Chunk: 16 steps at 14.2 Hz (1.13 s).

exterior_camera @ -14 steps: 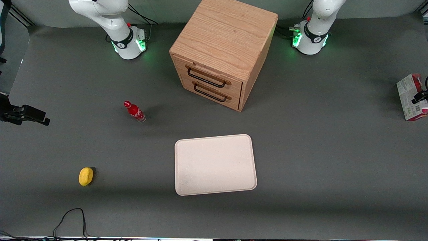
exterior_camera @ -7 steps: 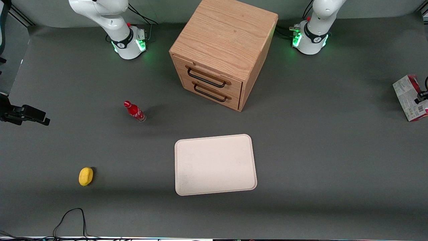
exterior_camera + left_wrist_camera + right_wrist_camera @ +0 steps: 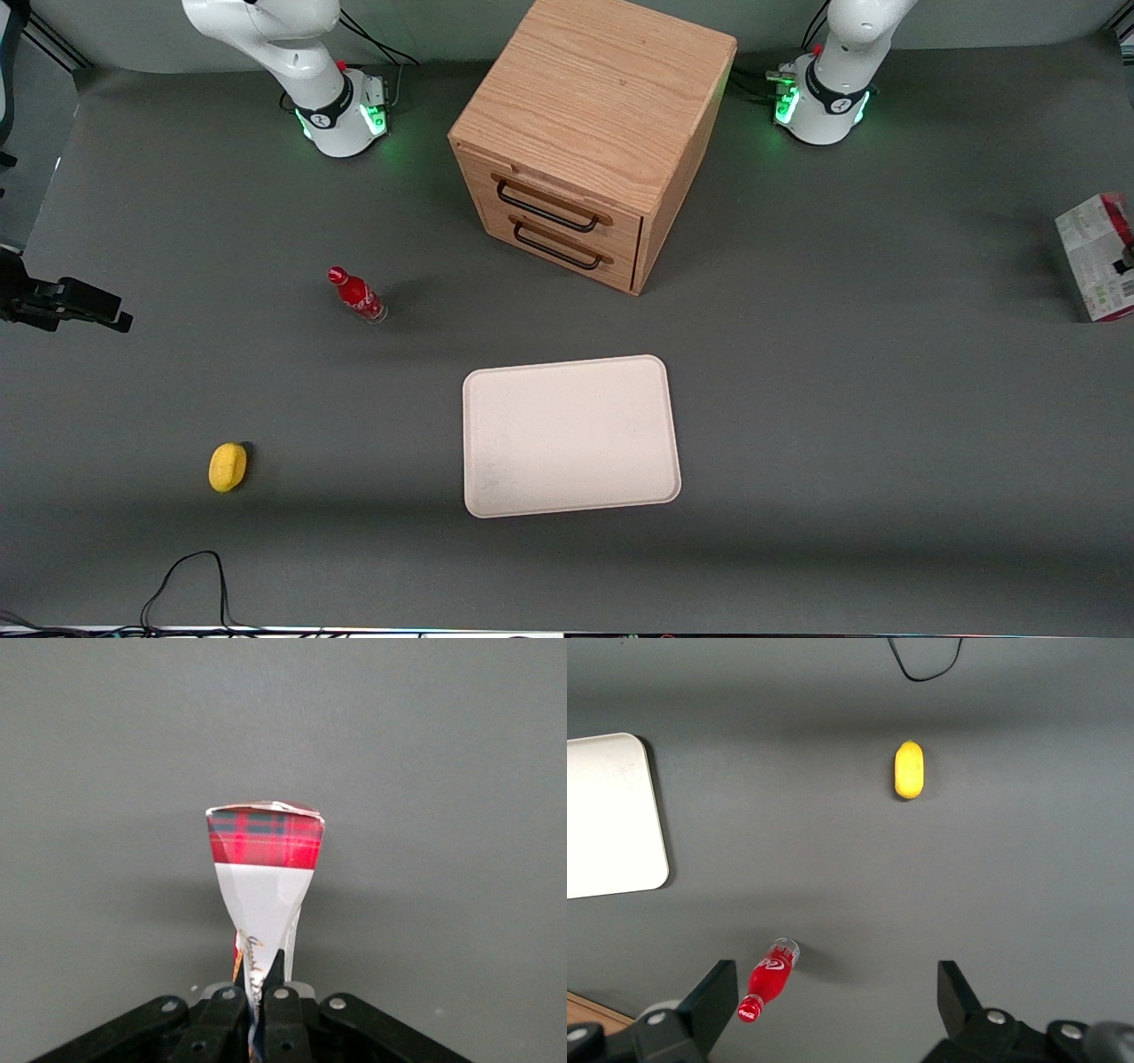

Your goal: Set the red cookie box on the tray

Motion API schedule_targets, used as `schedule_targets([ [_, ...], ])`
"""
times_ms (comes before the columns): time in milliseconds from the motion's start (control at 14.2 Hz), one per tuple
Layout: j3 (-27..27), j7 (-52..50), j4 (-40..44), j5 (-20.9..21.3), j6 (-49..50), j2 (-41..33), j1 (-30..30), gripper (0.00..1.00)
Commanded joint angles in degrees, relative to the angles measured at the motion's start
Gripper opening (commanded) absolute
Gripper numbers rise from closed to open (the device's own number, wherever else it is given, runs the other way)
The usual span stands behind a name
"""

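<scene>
The red cookie box [image 3: 1099, 259] hangs above the table at the working arm's end, its white printed panel facing the front camera. My gripper [image 3: 1127, 260] is shut on it, mostly cut off by the frame edge. From the wrist, the red cookie box [image 3: 264, 875] points away from the gripper [image 3: 260, 992], showing a red tartan end and a white side, pinched between the fingers [image 3: 281, 997]. The cream tray [image 3: 571, 434] lies flat mid-table, nearer the front camera than the cabinet, with nothing on it. A corner of the tray [image 3: 611, 815] also appears in the right wrist view.
A wooden two-drawer cabinet [image 3: 592, 133] stands at the back centre. A small red bottle [image 3: 357, 295] stands toward the parked arm's end, and a yellow lemon-like object [image 3: 227, 466] lies nearer the front camera. A black cable [image 3: 186, 580] loops at the front edge.
The box in my gripper has swung slightly: it first tilted toward the table's middle, then shifted back toward the working arm's edge and a little higher.
</scene>
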<state>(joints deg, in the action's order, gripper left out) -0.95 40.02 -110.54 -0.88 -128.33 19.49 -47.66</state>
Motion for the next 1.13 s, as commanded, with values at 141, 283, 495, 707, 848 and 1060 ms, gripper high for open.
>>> schedule_targets([
  [141,0.42,-0.47,19.36,3.78,24.14,-3.84,3.18,0.0],
  [283,0.42,-0.56,25.96,5.53,30.22,-4.72,3.89,0.0],
  [495,0.25,-0.11,29.41,5.98,31.66,-5.26,4.24,0.0],
  [707,0.25,-0.73,30.55,6.16,31.74,-4.82,10.72,0.0],
  [848,0.33,-2.21,31.44,8.61,32.79,-4.55,18.88,0.0],
  [1060,0.33,-14.31,35.55,7.92,39.01,-3.42,28.29,0.0],
])
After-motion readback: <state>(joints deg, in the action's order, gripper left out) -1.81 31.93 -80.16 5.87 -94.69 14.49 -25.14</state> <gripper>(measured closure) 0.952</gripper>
